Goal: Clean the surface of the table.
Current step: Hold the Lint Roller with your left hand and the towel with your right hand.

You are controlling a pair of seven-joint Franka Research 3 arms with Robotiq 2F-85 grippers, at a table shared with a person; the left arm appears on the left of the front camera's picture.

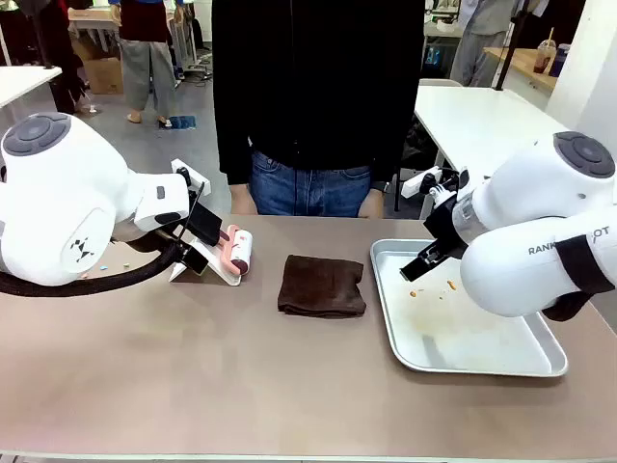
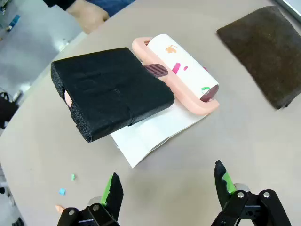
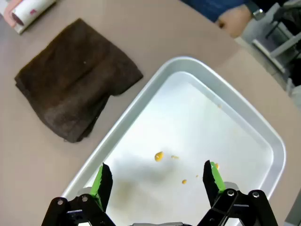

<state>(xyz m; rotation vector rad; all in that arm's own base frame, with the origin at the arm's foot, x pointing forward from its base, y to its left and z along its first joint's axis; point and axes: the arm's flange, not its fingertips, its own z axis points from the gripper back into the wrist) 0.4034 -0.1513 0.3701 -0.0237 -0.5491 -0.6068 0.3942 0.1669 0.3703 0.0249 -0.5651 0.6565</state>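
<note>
Over on the left, the left gripper (image 2: 167, 181) hung above the table (image 1: 193, 386) with its jaws spread wide and nothing between them. Little coloured scraps (image 2: 73, 177) lay on the taupe top just off one green pad.

Right ahead of those fingers sat a lint roller (image 2: 183, 70): a pink frame and a white roll flecked with coloured bits. A black foam block (image 2: 113, 92) lay over its handle end, and the whole thing rested on a white sheet (image 2: 155, 134).

A person's hand (image 2: 89, 14) was at the far edge of the table behind it. The person (image 1: 313, 96), in a black top and jeans, stood at the middle of the far side.

Moving to the centre, a dark brown cloth (image 1: 321, 286) lay folded flat on the table. It was a little apart from the roller on one side and near the silver tray (image 1: 482, 362) on the other.

On to the right, the tray sat on the table with a few orange crumbs (image 3: 159, 156) scattered on its floor. The right gripper (image 3: 156, 176) hovered over the tray's left side, jaws wide again, green pads well apart and gripping nothing. The crumbs lay on the tray just beyond its fingertips.

The table itself ran the full width of the front view, from the pale front edge up to where the person stood.
</note>
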